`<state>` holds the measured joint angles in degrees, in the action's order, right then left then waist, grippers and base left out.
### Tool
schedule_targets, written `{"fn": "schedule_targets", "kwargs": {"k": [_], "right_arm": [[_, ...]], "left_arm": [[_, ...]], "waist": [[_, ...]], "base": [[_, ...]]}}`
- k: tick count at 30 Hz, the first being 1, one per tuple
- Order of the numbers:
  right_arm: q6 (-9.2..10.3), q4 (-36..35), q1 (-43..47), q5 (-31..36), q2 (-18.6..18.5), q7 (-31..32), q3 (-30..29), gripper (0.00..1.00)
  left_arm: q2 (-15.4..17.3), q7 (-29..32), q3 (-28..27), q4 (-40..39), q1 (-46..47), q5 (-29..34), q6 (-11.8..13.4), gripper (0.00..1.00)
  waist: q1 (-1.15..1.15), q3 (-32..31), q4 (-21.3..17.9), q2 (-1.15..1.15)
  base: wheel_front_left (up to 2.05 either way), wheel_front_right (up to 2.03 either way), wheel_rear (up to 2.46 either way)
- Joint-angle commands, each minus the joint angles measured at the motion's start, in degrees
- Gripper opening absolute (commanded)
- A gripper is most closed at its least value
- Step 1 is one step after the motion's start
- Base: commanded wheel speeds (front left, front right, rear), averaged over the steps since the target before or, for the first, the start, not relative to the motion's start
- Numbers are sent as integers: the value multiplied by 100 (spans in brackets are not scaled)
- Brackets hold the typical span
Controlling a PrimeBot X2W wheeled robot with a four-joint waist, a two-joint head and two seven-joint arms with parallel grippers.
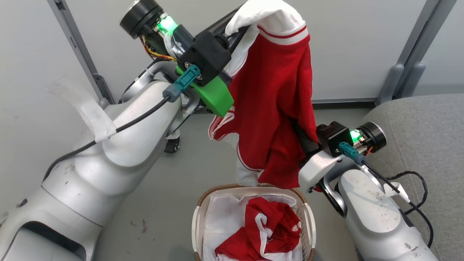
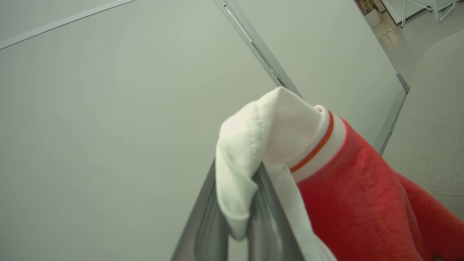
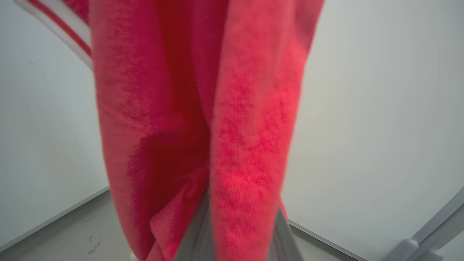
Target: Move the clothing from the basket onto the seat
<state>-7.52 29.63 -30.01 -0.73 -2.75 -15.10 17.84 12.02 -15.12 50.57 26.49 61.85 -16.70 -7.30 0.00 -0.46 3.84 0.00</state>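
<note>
Clothing (image 1: pixel 275 90) is half out of the basket (image 1: pixel 198 217). I have one red-and-white garment (image 1: pixel 279 119) hanging in the air above it, strung between both arms. A second red piece (image 1: pixel 270 232) lies crumpled on the white cloth liner (image 1: pixel 224 214) inside.

My left gripper (image 2: pixel 239 195) is up high, its fingers closed on the white ribbed end with the thin red stripe, which folds over the fingertips like a cap. My right gripper (image 1: pixel 299 132) is lower and buried in the red body of the cloth, its fingers pinched together with a fold of fabric between them.

I judge this to be the carry step: the lift is done and the transfer has not begun. The seat (image 1: pixel 427 134) is to my right, near the basket, a grey woven cushion with a rounded edge. Next I need to open my left gripper and swing my right arm alone to the right, keeping the hem clear of the basket rim, then lower and release over the cushion.

The fabric looks like a soft, fleecy knit that drapes in long limp folds, so it may sag and snag on the brown woven rim. The basket is a rounded rectangle, with cream handles.
</note>
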Motion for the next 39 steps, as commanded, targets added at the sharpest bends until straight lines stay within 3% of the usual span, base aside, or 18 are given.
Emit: {"fn": "schedule_targets", "kwargs": {"k": [1,13,14,15,17,18,26,39], "right_arm": [[6,-13,-71,-26,-26,-10,-38,0],[6,-138,-181,71,-25,-10,-357,0],[6,-154,-211,73,-25,-10,-387,0],[6,-168,-232,81,-23,-10,-404,0],[6,-196,-261,99,-23,-10,-448,0],[6,-209,-265,105,-24,-10,-472,0],[6,-329,-346,192,-25,-10,-710,0],[6,-466,-331,399,-24,-10,-1279,0]], "left_arm": [[36,-5,-51,43,-166,-60,30,0],[-104,-5,-545,142,-1244,-530,144,0],[-142,-5,-622,128,-1383,-579,166,7],[-166,-5,-681,120,-1497,-613,172,22],[-240,-5,-830,80,-1749,-646,190,82],[-280,-5,-917,69,-1886,-658,194,100],[-572,-5,-1577,99,-3039,-666,128,100],[-869,-5,-1874,155,-4159,-516,-3,100]], "waist": [[0,-3,-4,0],[0,16,-23,0],[0,22,-25,0],[0,29,-28,0],[0,46,-33,0],[0,55,-37,0],[0,141,-102,0],[0,273,-211,0]], "base": [[0,0,0],[0,0,0],[0,0,0],[0,0,0],[0,0,0],[0,0,0],[0,0,0],[0,0,0]]}}
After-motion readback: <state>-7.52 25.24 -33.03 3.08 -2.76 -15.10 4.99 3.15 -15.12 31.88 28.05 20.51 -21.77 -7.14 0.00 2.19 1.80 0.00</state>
